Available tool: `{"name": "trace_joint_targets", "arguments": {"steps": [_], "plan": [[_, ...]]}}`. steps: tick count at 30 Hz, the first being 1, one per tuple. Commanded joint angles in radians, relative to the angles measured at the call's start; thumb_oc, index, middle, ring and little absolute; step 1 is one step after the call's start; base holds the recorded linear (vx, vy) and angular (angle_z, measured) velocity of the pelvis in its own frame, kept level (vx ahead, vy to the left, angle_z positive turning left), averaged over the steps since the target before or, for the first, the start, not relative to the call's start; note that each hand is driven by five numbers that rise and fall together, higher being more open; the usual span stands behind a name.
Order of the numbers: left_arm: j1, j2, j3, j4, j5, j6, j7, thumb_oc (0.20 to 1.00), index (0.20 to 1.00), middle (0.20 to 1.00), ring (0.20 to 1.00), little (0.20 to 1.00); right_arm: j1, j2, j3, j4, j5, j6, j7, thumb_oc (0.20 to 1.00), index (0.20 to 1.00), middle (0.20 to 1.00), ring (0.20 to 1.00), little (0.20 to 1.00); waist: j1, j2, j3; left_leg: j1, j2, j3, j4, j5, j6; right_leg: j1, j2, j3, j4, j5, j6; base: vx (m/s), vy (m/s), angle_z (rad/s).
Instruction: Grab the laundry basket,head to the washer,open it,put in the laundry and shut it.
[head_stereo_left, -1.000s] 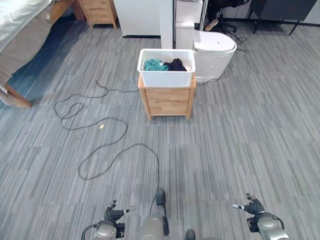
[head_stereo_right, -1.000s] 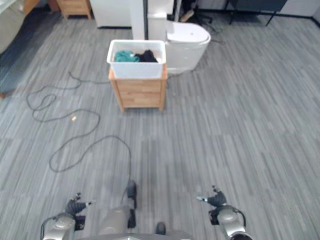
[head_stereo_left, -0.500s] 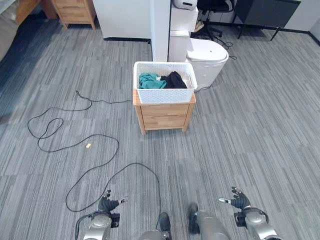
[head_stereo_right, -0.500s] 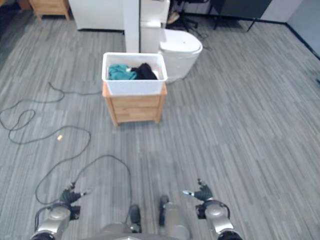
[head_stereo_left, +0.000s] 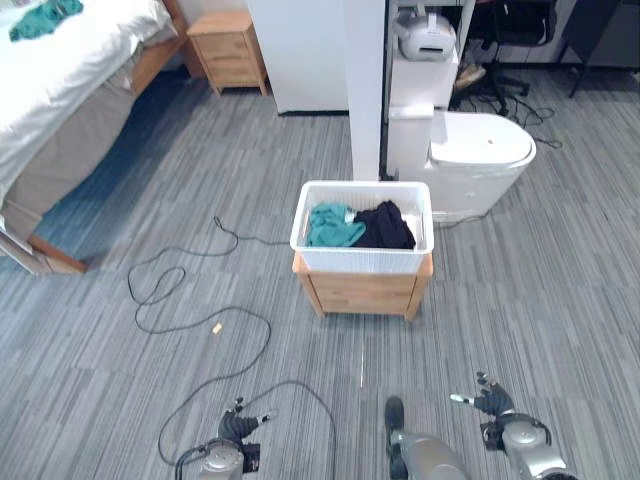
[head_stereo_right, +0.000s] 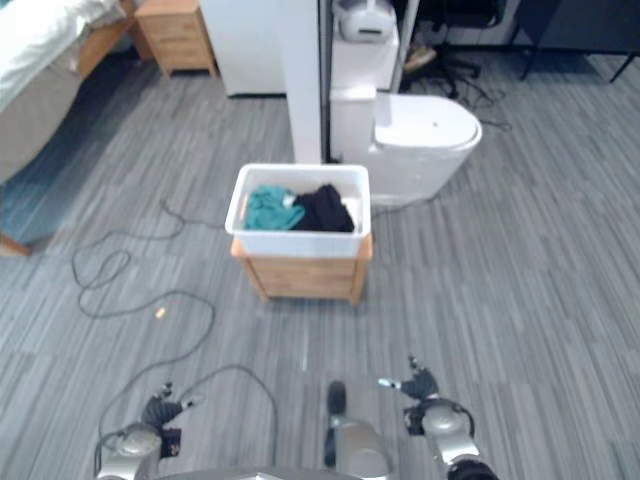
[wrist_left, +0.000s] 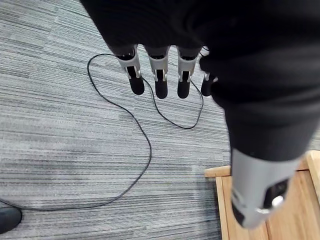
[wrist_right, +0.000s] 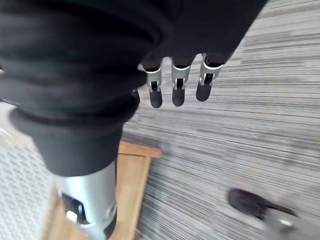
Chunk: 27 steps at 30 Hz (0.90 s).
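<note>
Basket (head_stereo_left: 363, 228) sits on a small wooden cabinet (head_stereo_left: 362, 290), holding teal cloth (head_stereo_left: 330, 224) and black cloth (head_stereo_left: 385, 226), toilet (head_stereo_left: 468, 170) just behind. Left hand (wrist_left: 157, 75) and right hand (wrist_right: 175, 82) hang relaxed, fingers straight, empty. Left eye view adds a bed (head_stereo_left: 70, 70).

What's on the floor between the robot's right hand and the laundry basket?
In the left eye view, bare grey floor separates the right hand from the laundry basket, which sits on a wooden cabinet.
</note>
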Motion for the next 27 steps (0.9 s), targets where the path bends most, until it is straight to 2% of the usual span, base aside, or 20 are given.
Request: {"name": "trace_joint_targets", "arguments": {"steps": [1, 2, 3, 4, 8, 11, 13, 17, 18, 21, 23, 25, 26, 27], "plan": [[-0.024, 0.043, -0.002, -0.028, -0.039, -0.015, -0.002, 1.000, 1.000, 1.000, 1.000, 1.000, 0.024, -0.037, 0.013, -0.010, 0.040, -0.018, -0.012, 1.000, 1.000, 1.000, 1.000, 1.000, -0.022, -0.052, -0.027, -0.014, -0.015, 0.028, -0.159, 0.056, 0.042, -0.008, -0.066, 0.002, -0.017, -0.074, 0.161, 0.19, -0.047, -0.34], [-0.027, 0.040, -0.003, -0.023, -0.044, -0.014, -0.002, 1.000, 1.000, 1.000, 1.000, 1.000, 0.021, -0.040, 0.014, -0.006, 0.041, -0.017, -0.013, 1.000, 1.000, 1.000, 1.000, 1.000, -0.016, -0.059, -0.025, -0.045, -0.017, 0.036, -0.172, 0.037, 0.054, 0.013, -0.069, 0.008, -0.022, -0.086, 0.162, 0.30, -0.038, -0.28], [-0.026, 0.040, -0.004, -0.028, -0.040, -0.014, 0.002, 1.000, 1.000, 1.000, 1.000, 1.000, 0.018, -0.053, 0.011, -0.018, 0.045, -0.021, -0.017, 1.000, 1.000, 1.000, 1.000, 1.000, 0.005, -0.075, -0.004, -0.149, -0.028, 0.048, -0.229, 0.011, 0.068, 0.059, -0.085, 0.025, -0.028, -0.114, 0.165, 0.30, -0.039, -0.04], [-0.025, 0.040, -0.005, -0.028, -0.040, -0.014, 0.002, 1.000, 1.000, 1.000, 1.000, 1.000, 0.018, -0.053, 0.011, -0.018, 0.045, -0.021, -0.017, 1.000, 1.000, 1.000, 1.000, 1.000, 0.006, -0.074, -0.003, -0.147, -0.027, 0.048, -0.228, 0.009, 0.068, 0.061, -0.084, 0.025, -0.028, -0.115, 0.166, 0.25, -0.010, -0.11], [-0.032, 0.044, 0.013, -0.021, -0.060, -0.019, 0.020, 1.000, 1.000, 1.000, 1.000, 1.000, 0.014, -0.055, 0.011, -0.004, 0.046, -0.020, -0.034, 1.000, 1.000, 1.000, 1.000, 1.000, 0.047, -0.065, 0.035, -0.236, -0.011, 0.038, -0.344, 0.139, 0.044, 0.122, -0.065, 0.041, -0.035, -0.139, 0.157, 0.15, 0.033, -0.45], [-0.024, 0.046, 0.026, -0.006, -0.072, -0.025, 0.028, 1.000, 1.000, 1.000, 1.000, 1.000, 0.016, -0.050, 0.006, -0.002, 0.050, -0.019, -0.038, 1.000, 1.000, 1.000, 1.000, 1.000, 0.064, -0.062, 0.038, -0.251, -0.020, 0.012, -0.370, 0.167, 0.040, 0.148, -0.055, 0.066, -0.026, -0.158, 0.154, 0.20, 0.092, -0.60], [-0.005, 0.056, 0.035, 0.002, -0.055, -0.026, 0.026, 1.000, 1.000, 1.000, 1.000, 1.000, 0.012, -0.045, -0.002, -0.010, 0.044, -0.023, -0.037, 1.000, 1.000, 1.000, 1.000, 1.000, 0.074, -0.060, 0.010, -0.200, -0.041, 0.011, -0.399, 0.143, 0.062, 0.184, -0.065, 0.095, -0.019, -0.176, 0.168, 0.33, 0.247, -0.74], [-0.001, 0.072, 0.044, -0.010, -0.044, -0.026, 0.026, 1.000, 1.000, 1.000, 1.000, 1.000, 0.007, -0.044, -0.002, -0.040, 0.031, -0.024, -0.034, 1.000, 1.000, 1.000, 1.000, 1.000, 0.083, -0.066, -0.004, -0.175, -0.056, 0.023, -0.390, 0.112, 0.085, 0.187, -0.082, 0.123, 0.011, -0.184, 0.182, 0.18, 0.209, -0.28], [-0.003, 0.095, 0.052, -0.039, -0.038, -0.026, 0.027, 1.000, 1.000, 1.000, 1.000, 1.000, -0.009, -0.043, 0.008, -0.075, 0.021, -0.024, -0.030, 1.000, 1.000, 1.000, 1.000, 1.000, 0.090, -0.070, 0.001, -0.168, -0.059, 0.040, -0.382, 0.092, 0.105, 0.157, -0.089, 0.136, 0.084, -0.188, 0.195, 0.09, 0.227, -0.22], [-0.012, 0.118, 0.058, -0.075, -0.033, -0.030, 0.039, 1.000, 1.000, 1.000, 1.000, 1.000, -0.039, -0.042, 0.016, -0.103, 0.021, -0.029, -0.032, 1.000, 1.000, 1.000, 1.000, 1.000, 0.092, -0.072, 0.016, -0.162, -0.060, 0.060, -0.375, 0.080, 0.119, 0.105, -0.091, 0.153, 0.162, -0.184, 0.212, 0.02, 0.114, -0.38], [-0.024, 0.132, 0.067, -0.093, -0.046, -0.034, 0.045, 1.000, 1.000, 1.000, 1.000, 1.000, -0.064, -0.034, 0.025, -0.122, 0.024, -0.036, -0.035, 1.000, 1.000, 1.000, 1.000, 1.000, 0.097, -0.071, 0.026, -0.155, -0.060, 0.078, -0.370, 0.068, 0.127, 0.055, -0.093, 0.142, 0.220, -0.178, 0.222, 0.02, 0.087, -0.34], [-0.026, 0.135, 0.072, -0.099, -0.053, -0.036, 0.049, 1.000, 1.000, 1.000, 1.000, 1.000, -0.074, -0.034, 0.030, -0.129, 0.024, -0.034, -0.035, 1.000, 1.000, 1.000, 1.000, 1.000, 0.097, -0.071, 0.029, -0.143, -0.062, 0.086, -0.374, 0.063, 0.128, 0.032, -0.096, 0.126, 0.222, -0.167, 0.225, 0.07, 0.016, -0.49], [-0.044, 0.146, 0.074, -0.088, -0.070, -0.031, 0.065, 1.000, 1.000, 1.000, 1.000, 1.000, -0.101, -0.047, 0.050, -0.122, 0.017, -0.034, -0.042, 1.000, 1.000, 1.000, 1.000, 1.000, 0.097, -0.071, 0.031, -0.125, -0.061, 0.105, -0.386, 0.055, 0.124, -0.010, -0.109, 0.066, 0.179, -0.146, 0.217, 0.11, -0.027, -0.20], [-0.040, 0.152, 0.074, -0.099, -0.071, -0.036, 0.059, 1.000, 1.000, 1.000, 1.000, 1.000, -0.098, -0.047, 0.045, -0.129, 0.018, -0.027, -0.037, 1.000, 1.000, 1.000, 1.000, 1.000, 0.092, -0.073, 0.029, -0.124, -0.067, 0.097, -0.382, 0.053, 0.124, 0.009, -0.111, 0.054, 0.150, -0.149, 0.216, 0.11, -0.028, -0.22]]}}
